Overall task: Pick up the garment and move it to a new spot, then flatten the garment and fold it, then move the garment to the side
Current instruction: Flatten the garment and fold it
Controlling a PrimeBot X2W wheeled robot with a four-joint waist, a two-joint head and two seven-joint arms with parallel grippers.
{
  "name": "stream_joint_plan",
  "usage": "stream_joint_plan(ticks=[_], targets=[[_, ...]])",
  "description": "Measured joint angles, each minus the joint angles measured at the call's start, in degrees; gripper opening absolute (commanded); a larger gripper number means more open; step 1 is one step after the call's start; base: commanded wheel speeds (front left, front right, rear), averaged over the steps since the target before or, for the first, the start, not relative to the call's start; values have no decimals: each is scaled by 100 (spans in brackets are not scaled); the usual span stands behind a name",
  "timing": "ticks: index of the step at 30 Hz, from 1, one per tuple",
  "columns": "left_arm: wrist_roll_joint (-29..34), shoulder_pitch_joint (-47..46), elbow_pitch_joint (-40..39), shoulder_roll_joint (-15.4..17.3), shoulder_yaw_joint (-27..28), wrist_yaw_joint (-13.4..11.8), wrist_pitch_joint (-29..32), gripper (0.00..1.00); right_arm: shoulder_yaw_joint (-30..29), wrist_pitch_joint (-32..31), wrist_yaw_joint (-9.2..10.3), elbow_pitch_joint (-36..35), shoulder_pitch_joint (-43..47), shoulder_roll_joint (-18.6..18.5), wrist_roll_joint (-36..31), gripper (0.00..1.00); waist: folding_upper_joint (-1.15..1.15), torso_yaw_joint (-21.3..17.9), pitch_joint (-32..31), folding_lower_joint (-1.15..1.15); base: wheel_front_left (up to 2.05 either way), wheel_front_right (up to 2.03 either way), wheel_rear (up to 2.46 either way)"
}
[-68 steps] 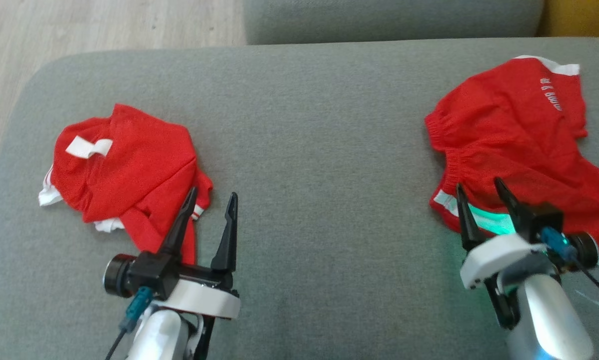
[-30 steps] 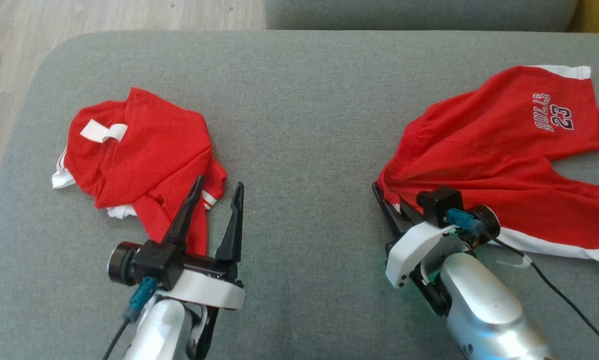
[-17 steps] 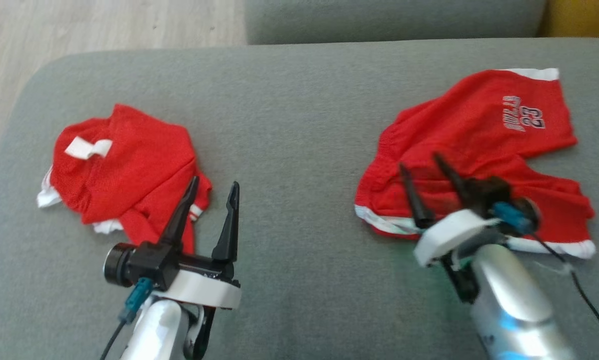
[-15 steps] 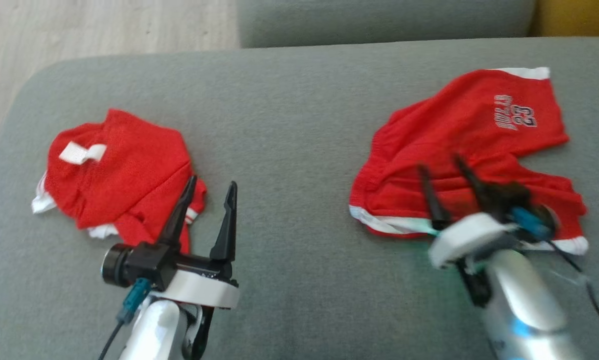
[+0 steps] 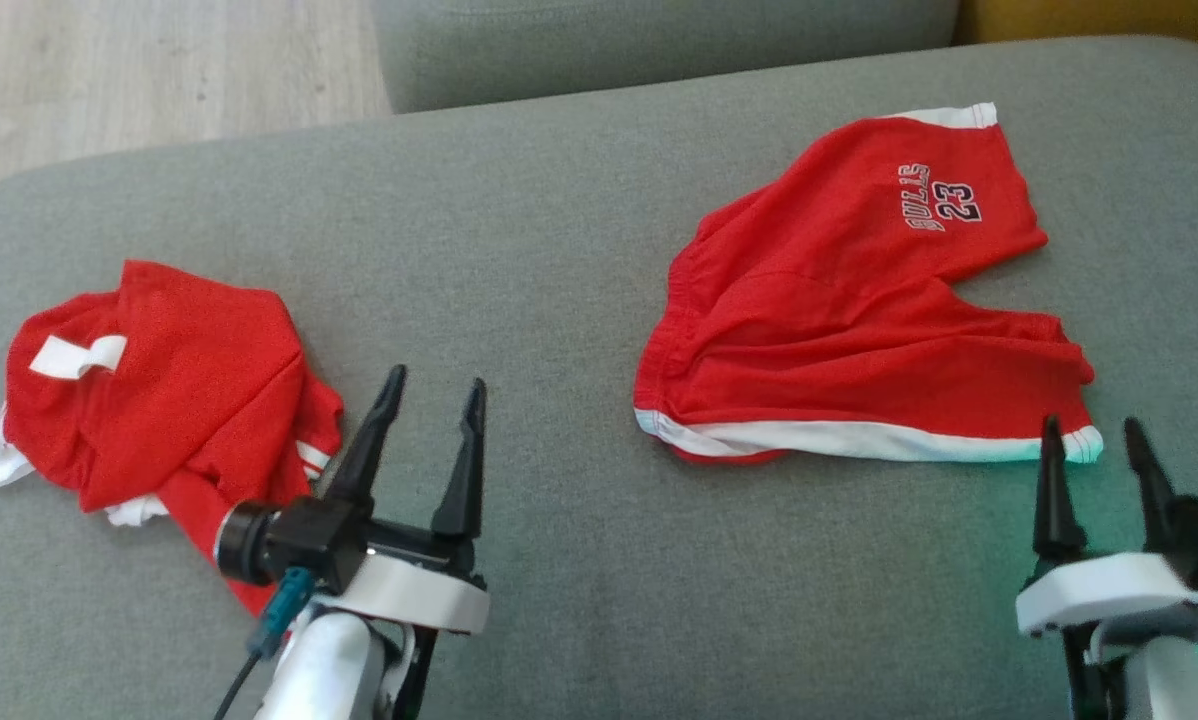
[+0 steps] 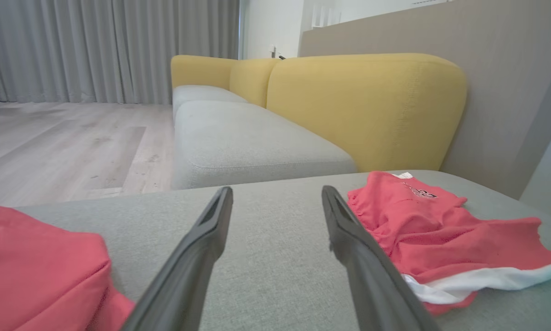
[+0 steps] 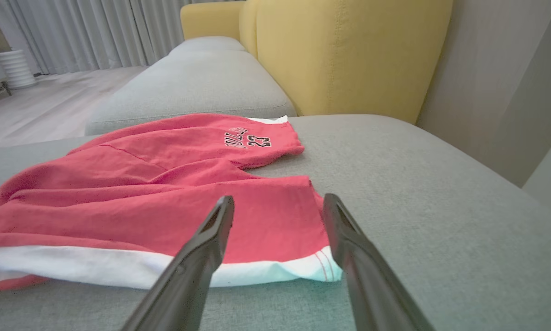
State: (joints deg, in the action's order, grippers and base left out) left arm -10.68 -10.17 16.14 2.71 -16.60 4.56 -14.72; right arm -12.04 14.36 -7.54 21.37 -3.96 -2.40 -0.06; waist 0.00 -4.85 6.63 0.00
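Note:
The garment is a pair of red shorts (image 5: pixel 859 320) with white trim and "BULLS 23" print, lying rumpled and partly spread on the grey cushion (image 5: pixel 559 230), right of centre. My right gripper (image 5: pixel 1094 435) stands open just in front of the shorts' near right corner, holding nothing. In the right wrist view the shorts (image 7: pixel 165 184) lie ahead and to the left of the open gripper (image 7: pixel 278 202). My left gripper (image 5: pixel 431 395) is open and empty, between the shorts and a second red garment. The left wrist view has the shorts (image 6: pixel 441 230) to the right of that gripper (image 6: pixel 278 197).
A crumpled red and white garment (image 5: pixel 159 390) lies at the cushion's left, also low left in the left wrist view (image 6: pixel 41 266). A second grey cushion (image 6: pixel 238 147) and a yellow backrest (image 7: pixel 349 46) lie beyond. Wooden floor (image 5: pixel 109 70) lies past the left edge.
My right gripper dragged the shorts leftward, opened and let them go, then drew back toward the near right. The head camera shifted. The left gripper stayed open.

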Motion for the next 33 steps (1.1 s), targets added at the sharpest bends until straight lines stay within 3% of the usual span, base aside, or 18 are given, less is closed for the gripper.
stream_joint_plan(ticks=[6, 11, 17, 24, 33], targets=[[59, -114, 271, 12, -309, 151, 0, 100, 4, 1, 0, -223, -35, -2, 55, 100, 0, -22, 135, 0, 0, 0, 0], [43, -513, 970, 77, -1233, 258, 207, 100, 68, 1, 0, -210, -47, -1, 58, 100, 0, -81, 266, 0, 0, 0, 0], [-544, -1228, 1388, 372, -2261, 301, 420, 100, 194, 1, 0, -133, -223, 0, 152, 100, 0, -269, 467, 1, 0, 0, 0], [-1355, -1795, 1663, 556, -2878, 301, 456, 100, 253, 1, 0, -112, -287, -2, 189, 100, 0, -520, 704, 1, 0, 0, 0], [-1860, -2177, 1949, 751, -3400, 301, 393, 100, 328, 1, 0, -109, -413, -2, 268, 100, 0, -761, 864, 1, 0, 0, 0]])
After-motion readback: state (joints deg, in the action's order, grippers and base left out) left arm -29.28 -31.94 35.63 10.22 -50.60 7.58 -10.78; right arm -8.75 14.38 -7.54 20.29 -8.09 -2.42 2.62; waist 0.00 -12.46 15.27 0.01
